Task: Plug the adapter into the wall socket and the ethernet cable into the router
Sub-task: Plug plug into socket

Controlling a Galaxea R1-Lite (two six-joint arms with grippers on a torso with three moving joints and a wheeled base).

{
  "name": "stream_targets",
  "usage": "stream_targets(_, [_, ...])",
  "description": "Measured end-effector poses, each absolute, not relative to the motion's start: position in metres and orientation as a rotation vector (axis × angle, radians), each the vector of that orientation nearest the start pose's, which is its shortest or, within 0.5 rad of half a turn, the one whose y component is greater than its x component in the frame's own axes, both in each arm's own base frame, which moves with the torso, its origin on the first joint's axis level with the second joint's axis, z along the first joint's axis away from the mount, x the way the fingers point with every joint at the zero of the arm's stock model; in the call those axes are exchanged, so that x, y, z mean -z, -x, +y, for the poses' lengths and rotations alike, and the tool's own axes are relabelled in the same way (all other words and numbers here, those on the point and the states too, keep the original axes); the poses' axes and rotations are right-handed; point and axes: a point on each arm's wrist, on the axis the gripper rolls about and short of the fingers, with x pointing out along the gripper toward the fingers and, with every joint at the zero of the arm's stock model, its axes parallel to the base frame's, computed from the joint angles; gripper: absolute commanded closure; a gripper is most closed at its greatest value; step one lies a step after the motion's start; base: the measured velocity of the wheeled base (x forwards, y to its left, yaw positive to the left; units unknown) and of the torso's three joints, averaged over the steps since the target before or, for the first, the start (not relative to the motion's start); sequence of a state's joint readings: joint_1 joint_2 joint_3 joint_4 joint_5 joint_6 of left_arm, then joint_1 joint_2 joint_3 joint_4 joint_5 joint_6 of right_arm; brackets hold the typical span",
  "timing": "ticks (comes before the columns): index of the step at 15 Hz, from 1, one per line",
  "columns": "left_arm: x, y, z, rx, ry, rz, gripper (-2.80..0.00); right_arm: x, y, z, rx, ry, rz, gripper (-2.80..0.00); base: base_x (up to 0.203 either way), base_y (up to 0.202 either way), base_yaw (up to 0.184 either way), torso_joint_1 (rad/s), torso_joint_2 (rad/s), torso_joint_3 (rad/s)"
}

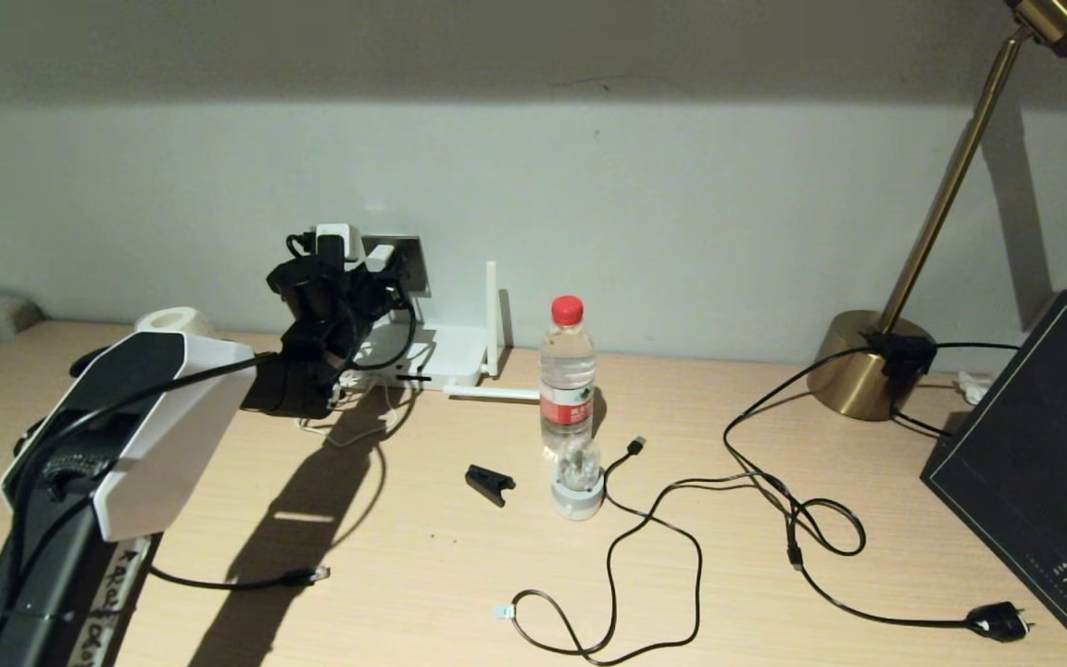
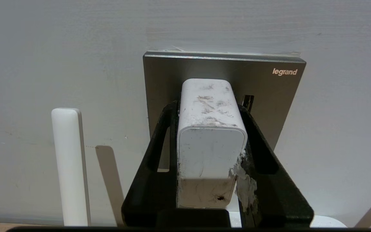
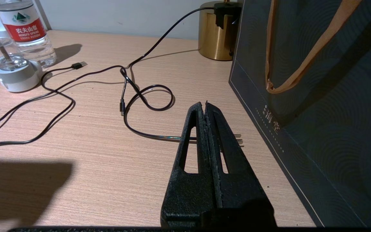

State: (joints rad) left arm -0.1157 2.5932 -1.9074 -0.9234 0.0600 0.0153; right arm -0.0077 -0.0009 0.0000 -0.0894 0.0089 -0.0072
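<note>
While the right claw (image 3: pixel 205 104) hangs idle with its black fingers pressed together just above the pale wooden surface (image 1: pixel 422 556), beside a dark paper gift bag (image 3: pixel 317 112), the left claw (image 2: pixel 208 106) is raised at the wall, clamped on the small white cube-shaped adapter (image 2: pixel 209 135). The adapter's far end sits against the square grey metallic wall socket (image 2: pixel 269 93), which bears the word "legrand"; whether its pins are fully in cannot be told. Below the socket, the flat white router (image 1: pixel 445 357) rests on the surface against the wall, one thin white antenna standing upright and another lying flat. The long thin black ethernet cable (image 1: pixel 237 584) lies loose on the surface near the robot's left arm, its plug end well apart from the router. Elsewhere on the surface stand a clear water bottle with a red cap (image 1: pixel 567 371) and a brass lamp base (image 1: pixel 862 366), with other black cords looping between them.
</note>
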Motion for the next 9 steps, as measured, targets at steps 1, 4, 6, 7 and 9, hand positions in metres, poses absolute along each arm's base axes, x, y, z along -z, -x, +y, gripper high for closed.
stream_targets(1, [-0.1280,-0.5353,-0.0609,0.054,0.006,-0.239,0.00,-0.0847,0.0233,0.0004,-0.001,0.008,-0.091,0.00,0.000,0.000,0.000,0.000,0.00,0.000])
stream_targets(4, [-0.1270,-0.5355,-0.0607,0.054,0.006,-0.239,0.00,-0.0847,0.0233,0.0004,-0.001,0.008,-0.091,0.00,0.000,0.000,0.000,0.000,0.00,0.000])
stream_targets(6, [-0.1271,-0.5355,-0.0609,0.055,0.006,-0.239,0.00,-0.0847,0.0233,0.0004,-0.001,0.008,-0.091,0.00,0.000,0.000,0.000,0.000,0.00,0.000])
stream_targets(7, [-0.1271,-0.5355,-0.0609,0.055,0.006,-0.240,0.00,-0.0847,0.0233,0.0004,-0.001,0.008,-0.091,0.00,0.000,0.000,0.000,0.000,0.00,0.000])
stream_targets(9, [-0.1273,-0.5355,-0.0607,0.054,0.006,-0.240,0.00,-0.0846,0.0233,0.0004,-0.001,0.008,-0.090,0.00,0.000,0.000,0.000,0.000,0.00,0.000])
